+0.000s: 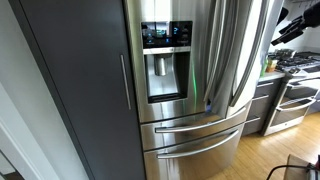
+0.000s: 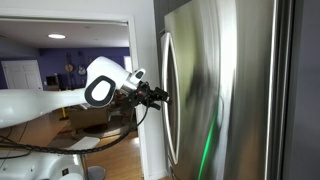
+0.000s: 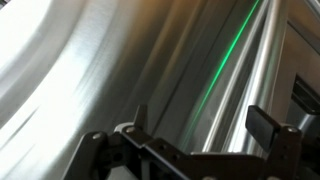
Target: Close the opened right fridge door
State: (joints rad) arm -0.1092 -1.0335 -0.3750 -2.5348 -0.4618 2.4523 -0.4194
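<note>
The right fridge door (image 1: 228,50) is a tall brushed-steel panel with a long curved bar handle (image 1: 248,60), and it stands swung outward from the fridge front. In an exterior view it fills the right side (image 2: 235,80), with its handle (image 2: 166,60) on the near edge. My gripper (image 2: 160,97) is at that handle, at mid height, and also shows at the top right of an exterior view (image 1: 284,30). In the wrist view the open jaws (image 3: 200,118) face the door surface (image 3: 90,60) and handle (image 3: 255,70), with nothing between the fingers. A green light streak runs down the steel.
The steel door with the black dispenser (image 1: 166,60) is to the side of the right door, above wide drawers (image 1: 195,135). A dark cabinet panel (image 1: 80,90) flanks the fridge. A steel stove (image 1: 290,95) stands beyond the door. A living room (image 2: 60,70) lies behind my arm.
</note>
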